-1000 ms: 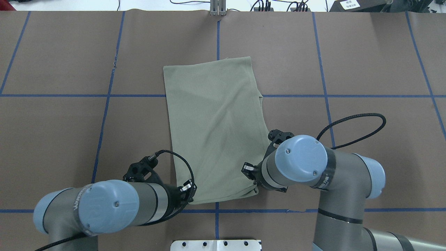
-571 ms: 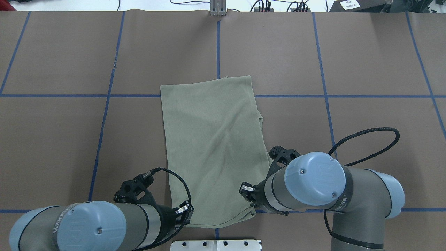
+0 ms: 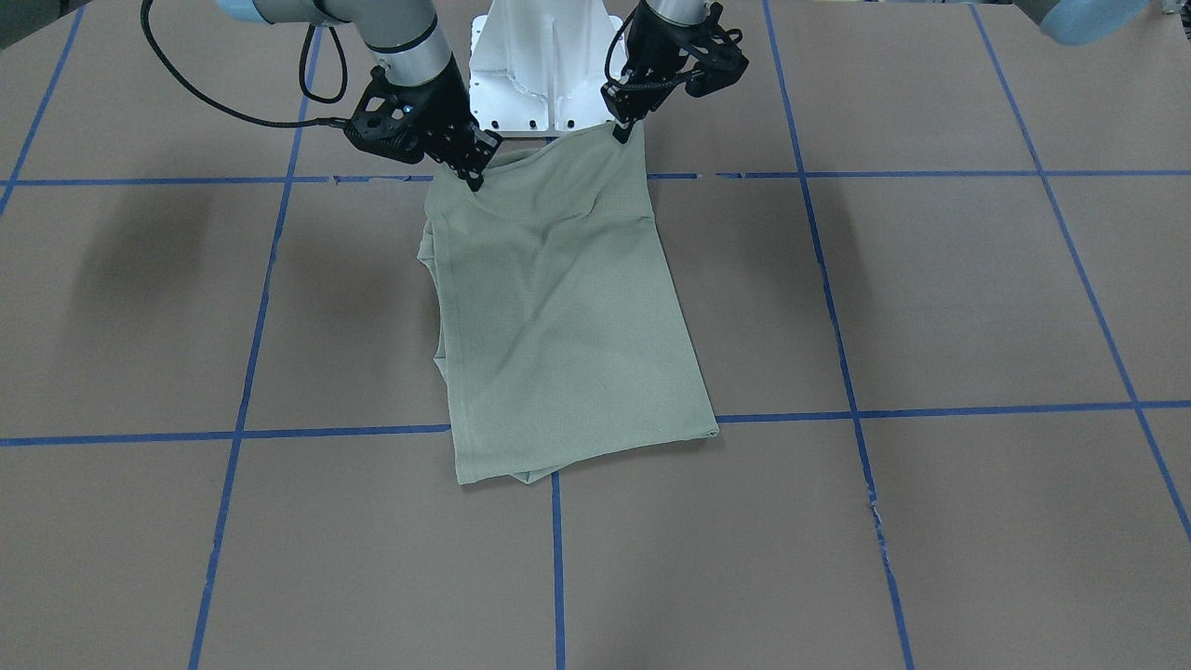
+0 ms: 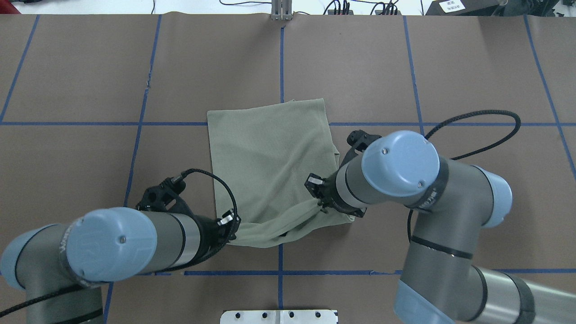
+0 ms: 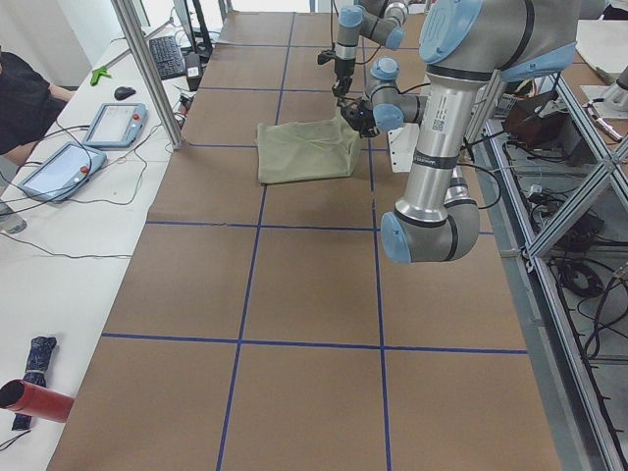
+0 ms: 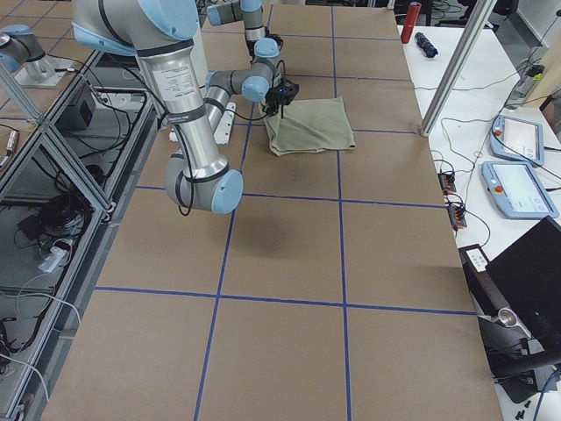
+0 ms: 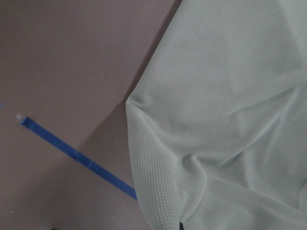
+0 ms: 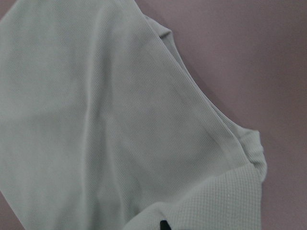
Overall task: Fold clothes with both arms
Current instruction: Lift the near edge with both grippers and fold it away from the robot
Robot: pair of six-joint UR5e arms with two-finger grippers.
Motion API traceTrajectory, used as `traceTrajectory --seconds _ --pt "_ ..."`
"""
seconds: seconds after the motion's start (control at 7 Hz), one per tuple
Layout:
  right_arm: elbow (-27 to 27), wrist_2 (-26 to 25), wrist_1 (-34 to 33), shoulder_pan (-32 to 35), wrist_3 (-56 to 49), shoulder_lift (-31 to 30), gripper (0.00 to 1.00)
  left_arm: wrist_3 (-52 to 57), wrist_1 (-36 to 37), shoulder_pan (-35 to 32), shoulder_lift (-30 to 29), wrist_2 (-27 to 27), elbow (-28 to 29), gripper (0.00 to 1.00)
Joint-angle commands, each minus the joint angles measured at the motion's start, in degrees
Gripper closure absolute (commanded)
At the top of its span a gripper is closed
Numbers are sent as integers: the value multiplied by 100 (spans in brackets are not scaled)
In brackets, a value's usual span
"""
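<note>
Brown papered surface (image 4: 67,157), blue tape grid (image 4: 281,58). Left gripper (image 4: 231,230) clenched on a near corner of the sage-green shirt (image 4: 270,153) lying mid-surface; right gripper (image 4: 320,203) pinches the other near corner, both lifted, evidently to fold that edge forward.

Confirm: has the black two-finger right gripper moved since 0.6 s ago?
Yes: right gripper moved forward, away from the near blue tape line, gripping the sage-green knit shirt.
</note>
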Motion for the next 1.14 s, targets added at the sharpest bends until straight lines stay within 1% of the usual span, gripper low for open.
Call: traceTrajectory --seconds 0.0,0.14,0.29,0.43,0.71,0.86,1.0 --pt "-1197 -30 433 553 -225 811 100 248 -68 -703 -371 -10 552 100" --pt "-1864 -39 1229 746 -200 1040 100 597 -294 -932 -564 -1 965 100" --pt "-2289 -39 1429 983 -234 1208 100 688 -549 -1256 -601 -10 1291 100" --pt "-2650 -39 1439 1116 -339 1444 100 906 -787 -1468 -645 -53 1633 100" --pt "-2916 -31 1439 1257 -366 1473 100 1083 -1305 -1794 -793 -142 2345 100" --pt "-3013 -31 1439 1293 -366 1490 100 1102 -1394 -1883 -847 -150 2514 100" --pt "-3022 -31 1439 1302 -358 1552 100 1102 -1430 -1901 -891 -151 2542 100"
